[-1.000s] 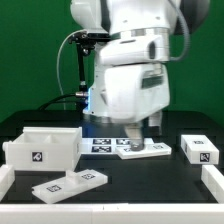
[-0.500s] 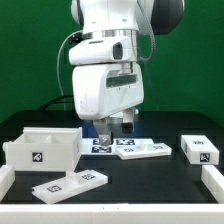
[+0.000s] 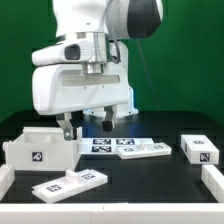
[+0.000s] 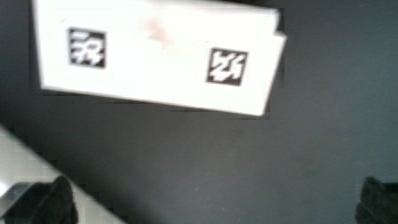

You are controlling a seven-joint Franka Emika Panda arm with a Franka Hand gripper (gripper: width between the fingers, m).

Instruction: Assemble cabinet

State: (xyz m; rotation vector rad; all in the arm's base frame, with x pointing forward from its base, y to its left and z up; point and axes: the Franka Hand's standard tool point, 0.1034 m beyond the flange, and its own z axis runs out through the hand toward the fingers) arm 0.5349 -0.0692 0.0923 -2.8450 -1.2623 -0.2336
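The cabinet lies in loose white parts on the black table. An open white box (image 3: 40,148) stands at the exterior view's left. A flat panel (image 3: 68,183) lies in front of it, and a small block (image 3: 198,148) sits at the right. My gripper (image 3: 87,124) hangs open and empty above the table, between the box and the marker board (image 3: 125,147). In the wrist view the gripper (image 4: 214,205) shows only dark fingertips (image 4: 39,205) far apart at the frame's edges, with bare table between them. A white edge (image 4: 18,160), probably the box, lies beside one finger.
A flat panel (image 4: 160,60) lies behind the gripper in the wrist view, showing two tags. White parts lie at the table's front corners, left (image 3: 5,178) and right (image 3: 212,180). The arm's large white body hangs over the table's middle and left.
The arm has swung toward the exterior view's left, from above the marker board to beside the open box. The gripper stays empty. No part has moved.
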